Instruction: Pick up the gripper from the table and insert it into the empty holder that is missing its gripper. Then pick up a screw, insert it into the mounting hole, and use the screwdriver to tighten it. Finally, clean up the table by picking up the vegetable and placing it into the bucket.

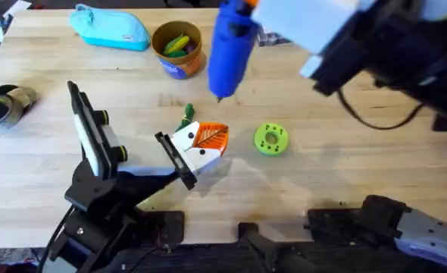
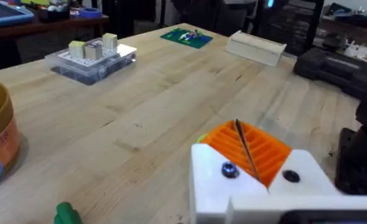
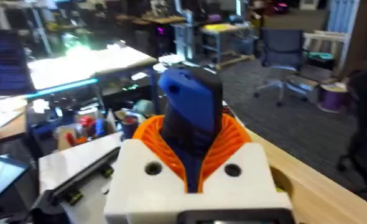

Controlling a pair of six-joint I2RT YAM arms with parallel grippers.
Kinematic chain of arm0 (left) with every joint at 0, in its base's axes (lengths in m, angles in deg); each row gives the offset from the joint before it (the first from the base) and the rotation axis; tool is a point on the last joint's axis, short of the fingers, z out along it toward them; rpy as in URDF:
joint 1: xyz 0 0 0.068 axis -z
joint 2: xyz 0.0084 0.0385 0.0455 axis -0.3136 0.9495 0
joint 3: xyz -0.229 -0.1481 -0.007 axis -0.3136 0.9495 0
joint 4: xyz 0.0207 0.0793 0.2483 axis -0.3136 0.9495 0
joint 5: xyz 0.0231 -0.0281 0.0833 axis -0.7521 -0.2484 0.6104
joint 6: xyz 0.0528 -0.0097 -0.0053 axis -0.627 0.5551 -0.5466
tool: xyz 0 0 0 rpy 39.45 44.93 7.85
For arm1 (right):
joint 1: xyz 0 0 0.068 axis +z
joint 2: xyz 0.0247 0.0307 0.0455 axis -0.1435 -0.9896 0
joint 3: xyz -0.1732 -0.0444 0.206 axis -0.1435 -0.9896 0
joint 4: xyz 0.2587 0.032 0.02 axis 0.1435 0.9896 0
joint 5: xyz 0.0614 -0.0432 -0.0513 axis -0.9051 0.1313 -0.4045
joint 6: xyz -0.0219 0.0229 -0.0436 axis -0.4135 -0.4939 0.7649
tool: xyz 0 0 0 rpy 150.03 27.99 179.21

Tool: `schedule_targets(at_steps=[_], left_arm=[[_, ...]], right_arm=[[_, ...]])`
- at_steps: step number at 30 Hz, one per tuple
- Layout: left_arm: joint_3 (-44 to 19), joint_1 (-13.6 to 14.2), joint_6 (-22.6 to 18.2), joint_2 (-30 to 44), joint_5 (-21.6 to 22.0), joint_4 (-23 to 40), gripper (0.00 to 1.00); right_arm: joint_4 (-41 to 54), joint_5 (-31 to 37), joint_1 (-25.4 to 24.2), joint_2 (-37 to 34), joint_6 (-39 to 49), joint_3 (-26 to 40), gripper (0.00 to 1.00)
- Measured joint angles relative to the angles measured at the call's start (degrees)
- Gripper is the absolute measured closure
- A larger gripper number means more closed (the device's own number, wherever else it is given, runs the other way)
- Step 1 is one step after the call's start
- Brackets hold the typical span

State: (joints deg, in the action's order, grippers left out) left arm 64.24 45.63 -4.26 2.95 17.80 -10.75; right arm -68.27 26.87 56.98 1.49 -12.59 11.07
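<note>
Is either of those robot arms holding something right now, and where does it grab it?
Yes. The right pincer holds the blue screwdriver around its body, tip pointing down over the table. What the left pincer grips, if anything, cannot be told.

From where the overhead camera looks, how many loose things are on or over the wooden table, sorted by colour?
Blue: 2, the screwdriver and the light-blue pouch
Green: 2, the vegetable and the round disc
Orange-brown: 1, the bucket
Dark and beige: 1, the roll-like thing at the left edge
Total: at least 6
</note>
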Motion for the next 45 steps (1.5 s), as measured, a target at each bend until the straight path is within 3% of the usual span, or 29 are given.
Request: schedule_targets(at_steps=[10,45], left_arm=[[0.00,0.00,0.00,0.00,0.07,0.00,0.986],[0.00,0.00,0.00,0.00,0.07,0.00,0.986]], right_arm=[[-4.96,-0.13,6.93,-6.07,-0.52,-0.02,0.941],[-4.94,-1.82,7.04,-13.20,2.62,-0.05,0.956]])
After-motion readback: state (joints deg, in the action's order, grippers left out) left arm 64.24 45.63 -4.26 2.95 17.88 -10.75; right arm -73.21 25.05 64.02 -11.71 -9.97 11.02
